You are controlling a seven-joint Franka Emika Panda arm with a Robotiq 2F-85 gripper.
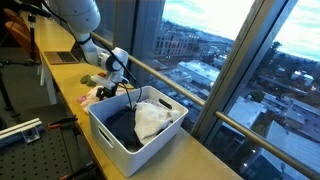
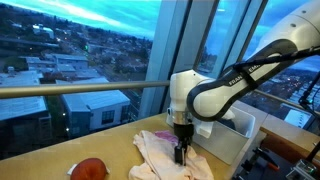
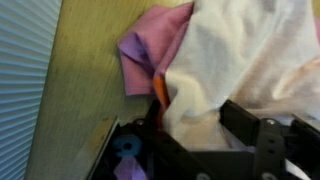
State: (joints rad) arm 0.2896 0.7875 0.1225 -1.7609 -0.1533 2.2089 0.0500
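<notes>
My gripper point(image 2: 181, 152) reaches down into a pile of clothes point(image 2: 165, 155) on the wooden counter by the window. In the wrist view the jaws point(image 3: 205, 135) are closing around a bunched white cloth point(image 3: 240, 55). A pink-purple cloth point(image 3: 145, 50) and an orange piece point(image 3: 160, 88) lie beside and under it. In an exterior view the gripper point(image 1: 118, 82) sits over the pink and white pile point(image 1: 104, 94), just behind a white bin point(image 1: 120, 140).
The white bin holds a dark garment point(image 1: 120, 122) and a white one point(image 1: 152, 118); it also shows in an exterior view point(image 2: 240, 140). A red object point(image 2: 90, 168) lies on the counter near the pile. A window railing point(image 2: 80, 90) runs along the counter's far edge.
</notes>
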